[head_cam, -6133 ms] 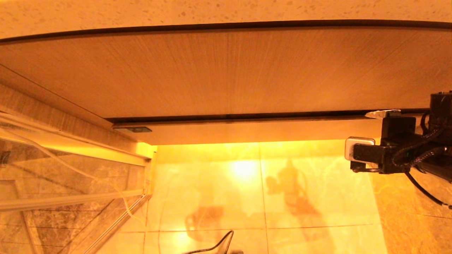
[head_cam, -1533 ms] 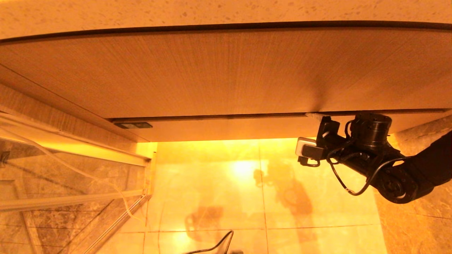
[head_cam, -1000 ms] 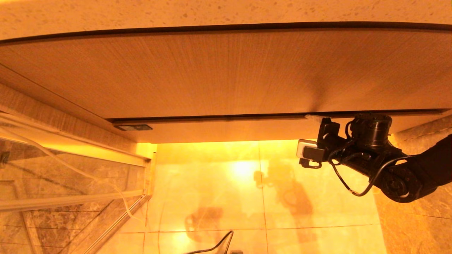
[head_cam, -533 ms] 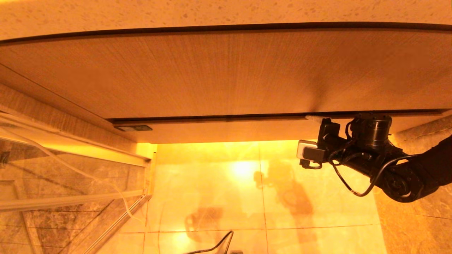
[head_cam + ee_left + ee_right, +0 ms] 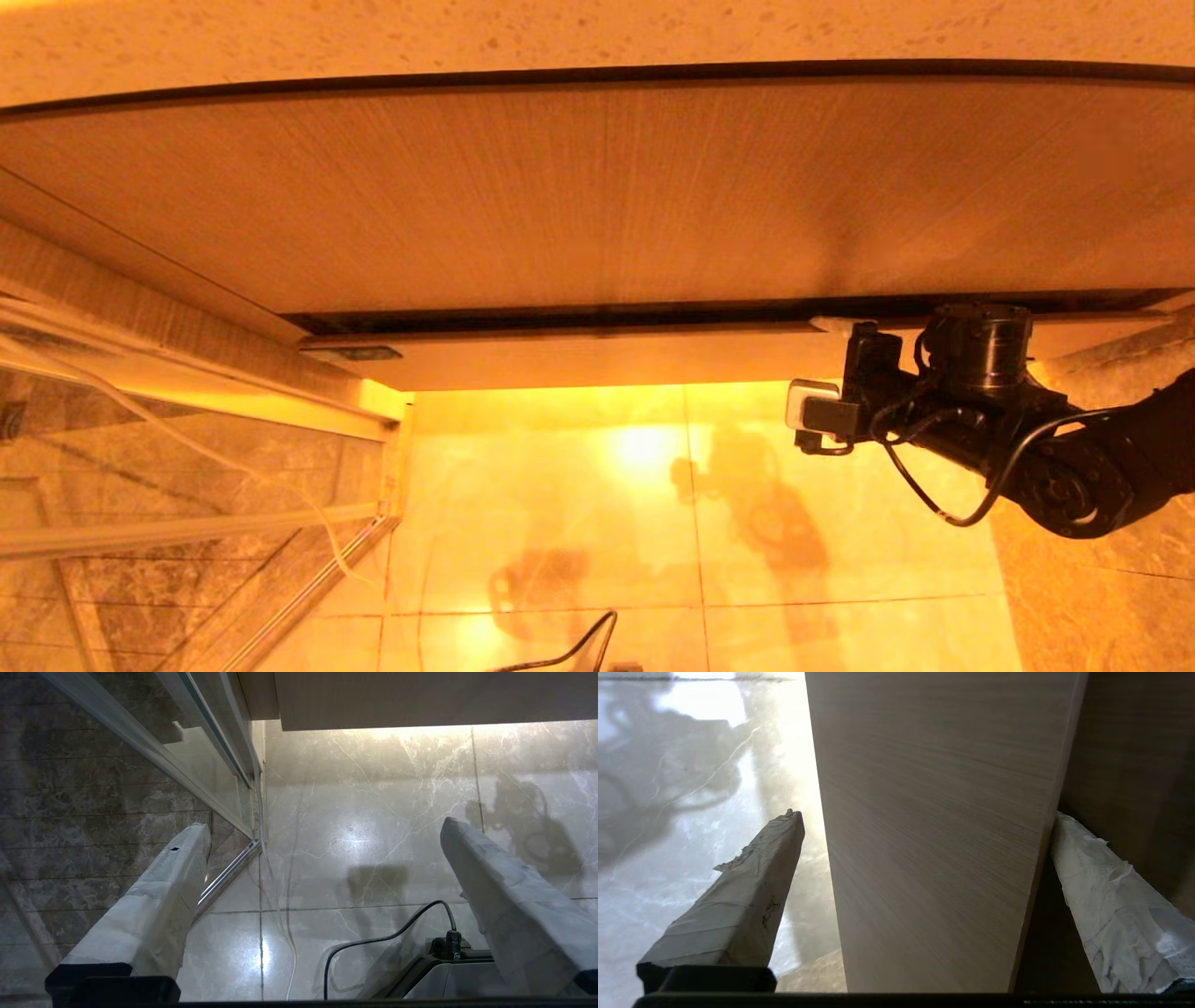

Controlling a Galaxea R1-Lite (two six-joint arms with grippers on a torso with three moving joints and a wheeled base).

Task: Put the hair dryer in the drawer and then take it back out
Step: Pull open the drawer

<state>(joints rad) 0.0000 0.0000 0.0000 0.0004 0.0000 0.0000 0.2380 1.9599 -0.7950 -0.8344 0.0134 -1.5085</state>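
Note:
The drawer (image 5: 597, 359) shows as a narrow light-wood front under a taller wood-grain panel (image 5: 597, 187), with a dark gap between them. My right gripper (image 5: 837, 329) is at the drawer's top edge, right of the middle. In the right wrist view the right gripper (image 5: 927, 815) is open and straddles the drawer front (image 5: 938, 882). One finger (image 5: 1092, 891) sits in the dark gap behind the front; the other stands apart before it, over the floor. The left gripper (image 5: 324, 825) hangs open over the floor, holding nothing. The hair dryer is out of view.
A speckled countertop (image 5: 597, 28) runs above the panel. A glass door with a metal frame (image 5: 187, 448) stands at the left. Glossy marble floor tiles (image 5: 653, 523) lie below. A black cable (image 5: 579, 649) and the robot's base (image 5: 467, 970) are near the bottom.
The dark gap above the drawer front has widened and the front has come slightly toward me, the right gripper moving with it. Earlier, the right arm shifted left along that edge.

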